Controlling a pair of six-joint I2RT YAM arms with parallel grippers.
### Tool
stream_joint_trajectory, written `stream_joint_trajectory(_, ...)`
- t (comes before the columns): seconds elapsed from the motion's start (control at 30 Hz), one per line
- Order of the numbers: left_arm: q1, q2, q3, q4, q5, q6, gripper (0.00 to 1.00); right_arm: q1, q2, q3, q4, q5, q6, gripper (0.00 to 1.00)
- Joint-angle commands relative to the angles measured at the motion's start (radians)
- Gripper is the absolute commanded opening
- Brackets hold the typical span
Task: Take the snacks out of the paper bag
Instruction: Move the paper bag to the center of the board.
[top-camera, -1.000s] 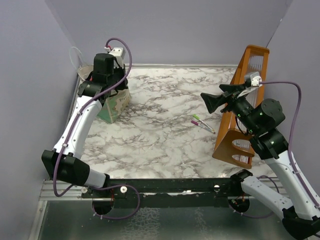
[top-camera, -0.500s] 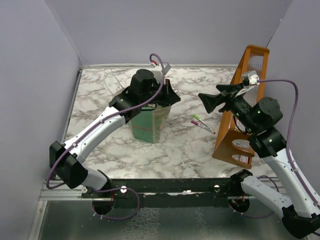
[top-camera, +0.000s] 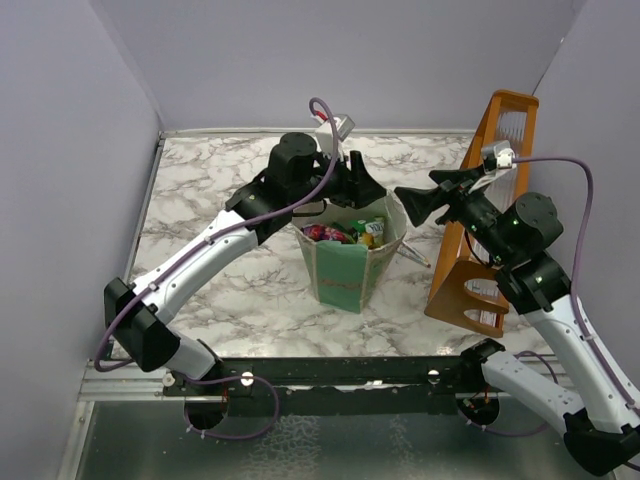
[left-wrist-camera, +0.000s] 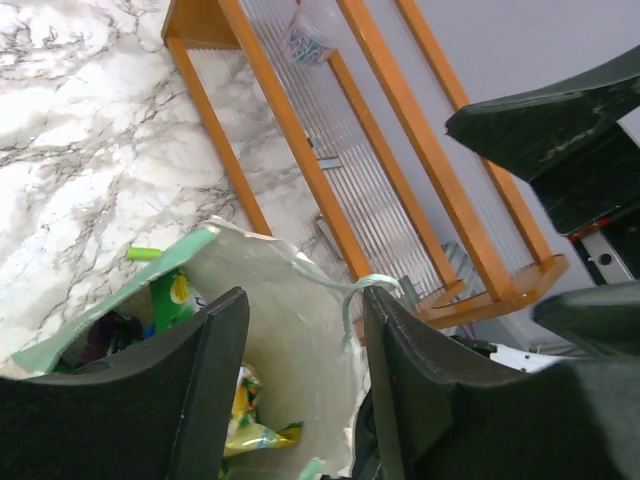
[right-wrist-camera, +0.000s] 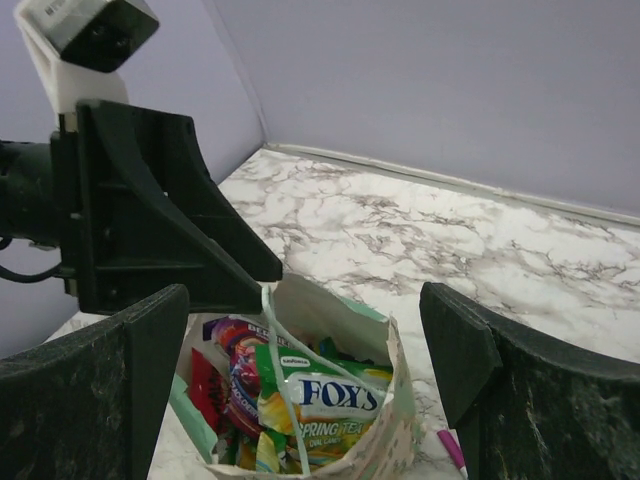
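In the top view, the paper bag (top-camera: 345, 275) stands upright on the marble table (top-camera: 230, 290), a little right of centre in the frame, its mouth gaping. The snacks (top-camera: 345, 232) show inside it as a jumble of red, purple, green and yellow packets. The left gripper (top-camera: 355, 185) sits at the bag's far rim, just above centre. The right gripper (top-camera: 415, 205) hovers beside the bag's right edge with its fingers spread wide and nothing between them. The orange-brown wooden rack (top-camera: 470, 290) stands at the right of the frame.

In the left wrist view, the two black fingers (left-wrist-camera: 215, 380) rise from the bottom edge, partly spread, with nothing pinched. Between them lie the bag's cream lining and a pale green handle loop (left-wrist-camera: 350, 290). Packets peek out at lower left, and a green pen (left-wrist-camera: 145, 253) lies on the marble beyond the rim.

In the right wrist view, the wide-spread fingers frame the bag from the lower corners. The bag sits at bottom centre, packed with snacks, a green and white packet (right-wrist-camera: 325, 395) uppermost. The left claw fills the upper left, its tip at the bag's rim.
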Motion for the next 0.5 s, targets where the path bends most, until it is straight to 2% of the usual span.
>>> stream_joint_trajectory(0.0,0.003,-0.073,0.064,-0.063,-0.058,0.088,0.58,0.007,0.007,0.01,0.026,-0.021,0.013,0.99)
stream_joint_trajectory(0.1,0.004,-0.103,0.099,-0.165,-0.135,0.162,0.69,0.007,0.012,0.009,0.025,-0.024,0.014,0.99)
stream_joint_trajectory(0.2,0.004,-0.145,0.123,-0.279,-0.28,0.244,0.78,0.007,0.013,0.006,0.019,-0.019,0.011,0.99)
stream_joint_trajectory(0.33,0.004,-0.225,0.107,-0.399,-0.547,0.324,0.82,0.007,0.013,-0.011,0.023,-0.012,0.015,0.99)
stream_joint_trajectory(0.47,0.004,-0.313,0.026,-0.439,-0.839,0.305,0.85,0.007,0.025,-0.03,0.032,-0.007,0.033,0.99)
